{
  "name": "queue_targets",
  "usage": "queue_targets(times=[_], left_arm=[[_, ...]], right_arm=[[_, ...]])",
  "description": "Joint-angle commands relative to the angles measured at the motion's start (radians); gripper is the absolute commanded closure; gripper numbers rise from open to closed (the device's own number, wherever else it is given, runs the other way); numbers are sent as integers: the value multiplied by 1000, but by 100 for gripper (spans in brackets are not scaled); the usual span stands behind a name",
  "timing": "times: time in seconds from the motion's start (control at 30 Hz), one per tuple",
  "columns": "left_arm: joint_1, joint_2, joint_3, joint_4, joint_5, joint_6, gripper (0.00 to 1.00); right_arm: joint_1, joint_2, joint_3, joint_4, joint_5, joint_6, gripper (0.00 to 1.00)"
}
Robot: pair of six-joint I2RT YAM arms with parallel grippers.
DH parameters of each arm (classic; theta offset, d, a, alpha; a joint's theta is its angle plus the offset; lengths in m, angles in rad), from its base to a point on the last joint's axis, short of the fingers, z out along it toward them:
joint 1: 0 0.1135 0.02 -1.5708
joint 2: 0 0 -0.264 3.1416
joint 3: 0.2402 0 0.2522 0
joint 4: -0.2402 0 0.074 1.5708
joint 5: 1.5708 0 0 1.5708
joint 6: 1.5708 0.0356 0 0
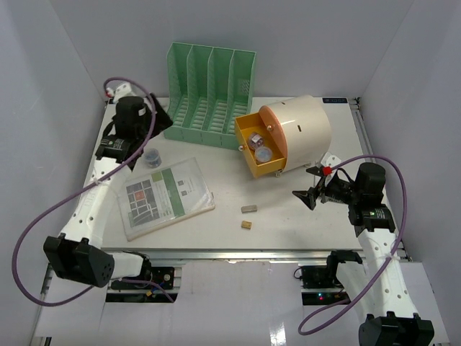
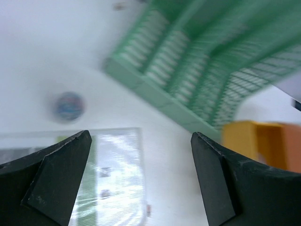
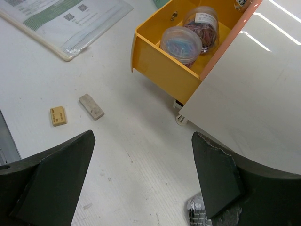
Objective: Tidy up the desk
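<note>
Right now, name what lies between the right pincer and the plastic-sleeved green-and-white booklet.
A grey rectangular block and a tan square block, loose on the otherwise bare white desk; the top and right wrist views both show them.

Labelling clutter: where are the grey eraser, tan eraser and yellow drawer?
grey eraser [image 3: 91, 106], right wrist view, top face.
tan eraser [image 3: 58, 116], right wrist view, top face.
yellow drawer [image 3: 162, 70], right wrist view, front wall.

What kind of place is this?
Probably a lab mock-up of an office desk, not a real office. A white desk enclosed by plain walls holds a green file rack and a yellow drawer of small jars; the left arm and right arm are bolted at its near edge.
</note>
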Motion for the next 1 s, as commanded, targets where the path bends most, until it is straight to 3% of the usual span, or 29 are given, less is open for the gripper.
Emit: queue_targets(times=[0.0,0.17,0.57,0.87,0.97], left_arm=[[214,26,-199,-65,94,-32,2],[342,78,-262,11,130,55,2],[346,419,-86,-8,330,212,2],[346,589,87,-64,262,256,2],[346,630,126,-84,232,260,8]], right_arm=[[-5,-3,-5,29,-30,1,10],[-7,-2,-6,29,-23,-2,10],[-8,10,-8,29,-18,-5,10],[-10,19,-8,27,-18,-8,10],[-10,21,-9,27,-17,-9,10]])
